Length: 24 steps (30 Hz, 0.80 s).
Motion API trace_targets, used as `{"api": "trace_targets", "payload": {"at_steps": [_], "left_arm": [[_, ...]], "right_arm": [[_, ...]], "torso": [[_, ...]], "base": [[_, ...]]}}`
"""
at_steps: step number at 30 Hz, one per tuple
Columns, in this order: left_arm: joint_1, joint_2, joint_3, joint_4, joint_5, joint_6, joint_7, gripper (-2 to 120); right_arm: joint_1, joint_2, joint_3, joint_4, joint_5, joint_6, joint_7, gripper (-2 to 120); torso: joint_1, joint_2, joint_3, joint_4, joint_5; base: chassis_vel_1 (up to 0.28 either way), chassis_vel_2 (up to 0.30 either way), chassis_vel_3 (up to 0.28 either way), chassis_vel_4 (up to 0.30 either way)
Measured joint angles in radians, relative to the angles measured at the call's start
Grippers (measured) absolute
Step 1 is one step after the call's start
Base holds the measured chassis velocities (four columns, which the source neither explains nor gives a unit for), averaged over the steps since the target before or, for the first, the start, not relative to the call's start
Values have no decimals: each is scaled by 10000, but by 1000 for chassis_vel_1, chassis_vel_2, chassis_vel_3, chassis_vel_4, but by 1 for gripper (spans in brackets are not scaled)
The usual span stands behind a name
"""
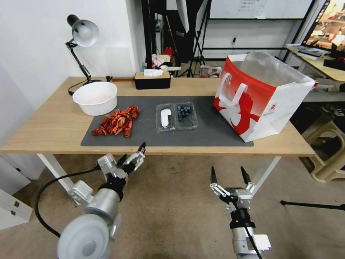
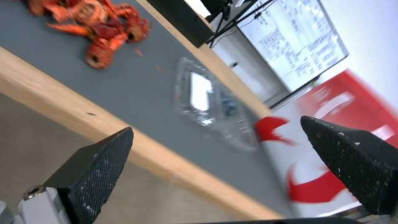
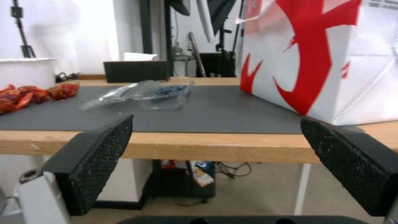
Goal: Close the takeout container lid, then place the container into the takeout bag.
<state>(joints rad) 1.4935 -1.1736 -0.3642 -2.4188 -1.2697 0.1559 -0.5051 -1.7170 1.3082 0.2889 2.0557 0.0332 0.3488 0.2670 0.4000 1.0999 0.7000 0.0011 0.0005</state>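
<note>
Holding my left gripper (image 1: 132,157), fingers apart, I see the takeout container (image 1: 176,116) open at one o'clock, nearer than from the spread right gripper (image 1: 230,175).

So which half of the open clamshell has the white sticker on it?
The empty lid, the half toward the crayfish; the half toward the takeout bag holds blueberries.

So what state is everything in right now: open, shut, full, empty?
takeout container: open flat on the mat, blueberries in one half.
lid: folded back, label up.
takeout bag: upright, mouth open.
white bowl: upright, looks empty.
left gripper: fingers open, holding nothing.
right gripper: fingers open, holding nothing.
</note>
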Motion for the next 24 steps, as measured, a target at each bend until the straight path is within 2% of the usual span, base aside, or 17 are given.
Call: {"api": "trace_targets", "payload": {"at_steps": [2, 3, 5, 9, 11, 15, 16, 19, 24], "left_arm": [[-771, 97, 173, -1, -1223, 27, -581, 100], [-771, 97, 173, -1, -1223, 27, -581, 100], [-1757, 137, 451, 297, -2446, 12, -1111, 100], [-2975, 80, 1013, 1023, -3229, -138, -1472, 100], [-3337, 32, 1243, 1282, -3350, -194, -1536, 100], [-4676, -237, 2320, 2401, -3401, -558, -1633, 100], [-4676, -237, 2320, 2401, -3401, -558, -1633, 100], [-5406, -425, 3024, 3143, -3266, -870, -1602, 100], [-5861, -655, 3476, 3776, -2971, -1094, -1579, 100]], "right_arm": [[-134, 7, 62, 58, 4, -1, -55, 100], [-134, 7, 62, 58, 4, -1, -55, 100], [-316, 76, 175, 179, -38, 12, -109, 100], [-561, 241, 278, 272, -215, 102, -150, 100], [-614, 297, 301, 274, -281, 146, -156, 100], [-786, 572, 348, 274, -547, 267, -183, 100], [-786, 572, 348, 274, -547, 267, -183, 100], [-835, 727, 389, 271, -689, 318, -213, 100], [-825, 907, 434, 143, -770, 380, -255, 100]], "torso": [[1, 0, 1, -17, -7], [1, 0, 1, -17, -7], [1, 0, 0, -12, -7], [1, 0, 1, -12, -7], [1, 0, 1, -11, -4], [2, 0, 1, -12, -5], [2, 0, 1, -12, -5], [1, 0, 1, -12, -5], [2, 0, 1, -10, -4]], "base": [[0, 0, 0, 0], [0, 0, 0, 0], [0, 0, 0, 0], [0, 0, 0, 0], [0, 0, 0, 0], [0, 0, 0, 0], [0, 0, 0, 0], [0, 0, 0, 0], [0, 0, 0, 0]]}}
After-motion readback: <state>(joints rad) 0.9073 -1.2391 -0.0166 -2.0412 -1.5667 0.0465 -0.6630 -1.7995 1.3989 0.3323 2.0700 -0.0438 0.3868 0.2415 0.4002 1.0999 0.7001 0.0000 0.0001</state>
